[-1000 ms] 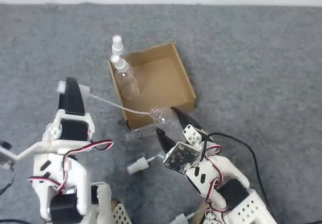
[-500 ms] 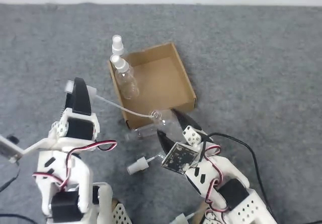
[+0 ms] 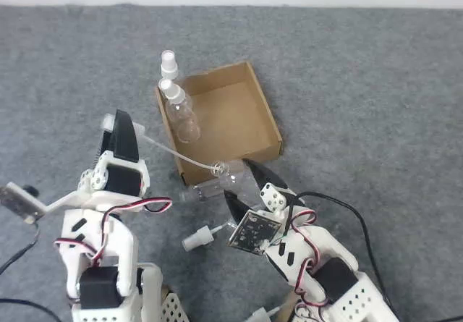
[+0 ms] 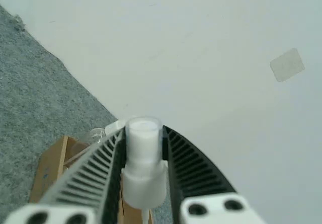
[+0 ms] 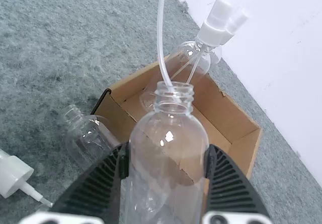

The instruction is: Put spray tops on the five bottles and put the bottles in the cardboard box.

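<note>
My left gripper (image 4: 143, 133) is shut on a white spray top (image 4: 145, 158), held left of the cardboard box (image 3: 230, 119). Its thin tube (image 3: 173, 152) slants across to the neck of a clear bottle (image 3: 237, 179). My right gripper (image 3: 244, 186) is shut on that bottle in front of the box. In the right wrist view the tube (image 5: 162, 43) enters the open mouth of the held bottle (image 5: 168, 133). Two capped bottles (image 3: 177, 108) (image 3: 169, 64) stand at the box's far left corner. An open bottle (image 3: 202, 190) and a loose spray top (image 3: 198, 238) lie on the carpet.
Grey carpet (image 3: 362, 90) stretches to the right of the box and behind it, up to a white wall. The arm bases and their cables (image 3: 347, 210) crowd the near edge.
My left gripper has moved right toward the box with the spray top, the tube's tip still at the held bottle's mouth. The right gripper has shifted slightly.
</note>
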Robot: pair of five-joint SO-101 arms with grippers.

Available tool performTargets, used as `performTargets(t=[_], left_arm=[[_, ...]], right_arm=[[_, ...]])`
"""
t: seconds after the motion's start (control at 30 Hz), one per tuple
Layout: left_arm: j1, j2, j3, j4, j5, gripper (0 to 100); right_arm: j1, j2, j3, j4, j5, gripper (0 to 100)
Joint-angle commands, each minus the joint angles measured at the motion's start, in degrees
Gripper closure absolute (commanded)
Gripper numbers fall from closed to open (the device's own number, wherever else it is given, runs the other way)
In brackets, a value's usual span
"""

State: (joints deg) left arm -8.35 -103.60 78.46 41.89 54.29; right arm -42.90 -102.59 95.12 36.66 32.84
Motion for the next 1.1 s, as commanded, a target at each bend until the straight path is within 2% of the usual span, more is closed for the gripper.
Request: performTargets(t=[0.0,0.33,0.97,1.07], left_arm=[[4.7,-1.0,0.6,-1.8,-0.5,99],[11.1,-1.0,2.2,-0.3,-0.5,99],[11.5,-0.9,2.9,0.4,-0.5,99],[13.5,-0.9,3.7,0.4,-1.4,99]], right_arm=[[-0.6,-0.7,1.1,0.3,0.6,89.8],[-0.5,-0.7,1.1,0.3,0.5,89.8],[-0.2,-0.9,1.1,0.3,0.4,89.8],[-0.2,-0.9,1.1,0.3,0.4,89.8]])
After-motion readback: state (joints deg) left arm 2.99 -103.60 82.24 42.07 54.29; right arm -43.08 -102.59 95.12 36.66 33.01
